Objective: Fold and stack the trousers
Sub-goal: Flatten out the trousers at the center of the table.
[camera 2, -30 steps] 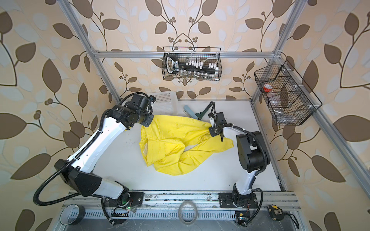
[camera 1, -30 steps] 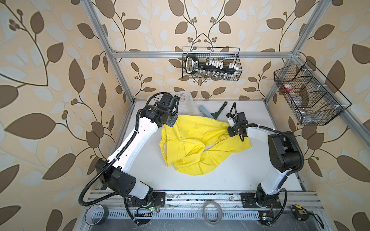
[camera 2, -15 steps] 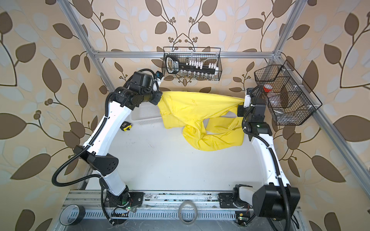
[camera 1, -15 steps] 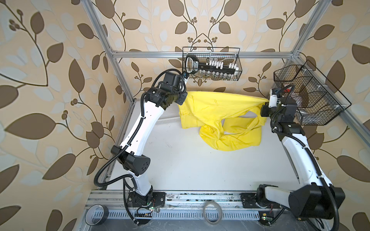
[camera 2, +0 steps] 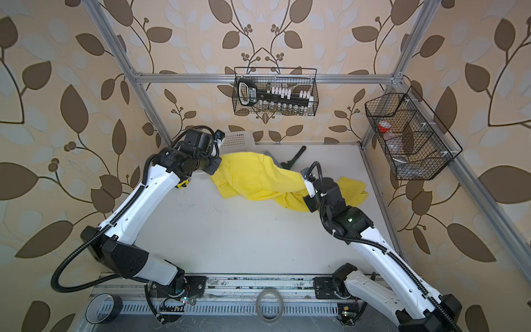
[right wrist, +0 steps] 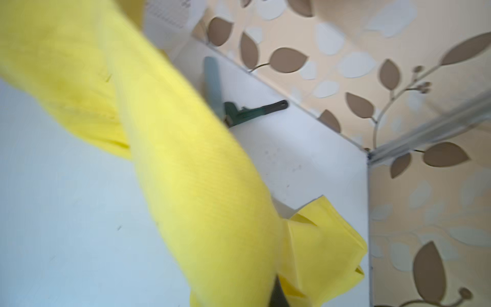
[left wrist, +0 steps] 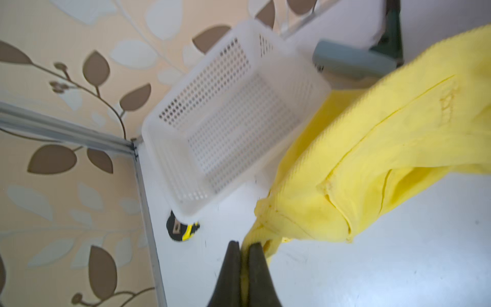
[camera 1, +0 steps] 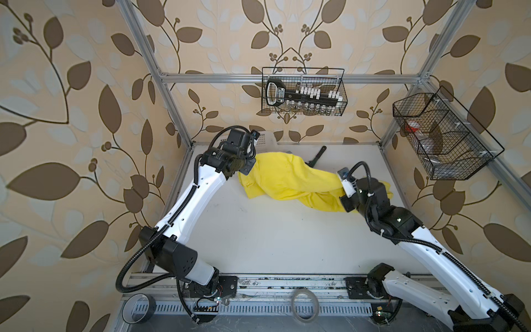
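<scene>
- now the yellow trousers [camera 1: 287,181] hang in the air over the back of the white worktop [camera 1: 273,244], pulled into a twisted band between the two arms. half a second ago they hung high in the air by the back wall.
- the left claw [left wrist: 244,247] is pinched tight on a seamed edge near the waistband, close to the white basket [left wrist: 233,119].
- the right claw [right wrist: 277,293] is almost buried in cloth. it appears clamped on the far end, with fabric running taut from it and a loose bunch of leg lying beyond it.
- the lift seems finished and the laying-down begun, but the cloth is twisted and bunched, so no fold looks made yet.
- a dark wrench [right wrist: 255,110] lies just behind the cloth and could snag it.
</scene>
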Controlling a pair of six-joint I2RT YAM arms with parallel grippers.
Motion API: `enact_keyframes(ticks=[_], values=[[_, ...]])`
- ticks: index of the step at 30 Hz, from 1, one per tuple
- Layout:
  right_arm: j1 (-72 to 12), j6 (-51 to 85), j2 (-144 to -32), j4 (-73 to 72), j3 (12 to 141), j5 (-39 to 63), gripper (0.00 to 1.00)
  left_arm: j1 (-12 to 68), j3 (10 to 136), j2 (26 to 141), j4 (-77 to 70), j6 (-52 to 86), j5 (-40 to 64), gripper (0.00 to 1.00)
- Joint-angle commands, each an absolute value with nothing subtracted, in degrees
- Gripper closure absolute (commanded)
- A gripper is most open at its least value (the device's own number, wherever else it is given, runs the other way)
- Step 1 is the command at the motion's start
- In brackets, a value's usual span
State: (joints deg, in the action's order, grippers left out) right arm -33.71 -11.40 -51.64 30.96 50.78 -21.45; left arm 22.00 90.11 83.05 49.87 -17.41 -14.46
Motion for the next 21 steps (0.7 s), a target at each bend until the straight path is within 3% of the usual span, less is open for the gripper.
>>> enact_keyframes(ticks=[1,9,13,17,21], values=[[-41.57,-12.10,-50.13,35.61,46.50,-23.15,0.95,21.15,80.28,72.99,43.21,-17.28,-18.23,1.00],[-52.39,-22.00,-57.63,38.99,45.48,-19.54,0.94,18.85,60.68,59.40,42.57,-21.91,-26.96,1.00],[-58.92,-22.73,-60.78,32.85,42.31,-14.71,0.90,16.81,59.61,59.74,45.69,-17.43,-34.20,1.00],[-65.20,-21.61,-66.97,27.57,41.34,-11.83,0.69,13.87,58.07,61.48,44.74,-12.31,-37.17,1.00],[-66.78,-18.49,-68.30,26.57,42.05,-7.64,0.57,10.88,57.95,61.08,40.30,-11.66,-38.87,1.00]])
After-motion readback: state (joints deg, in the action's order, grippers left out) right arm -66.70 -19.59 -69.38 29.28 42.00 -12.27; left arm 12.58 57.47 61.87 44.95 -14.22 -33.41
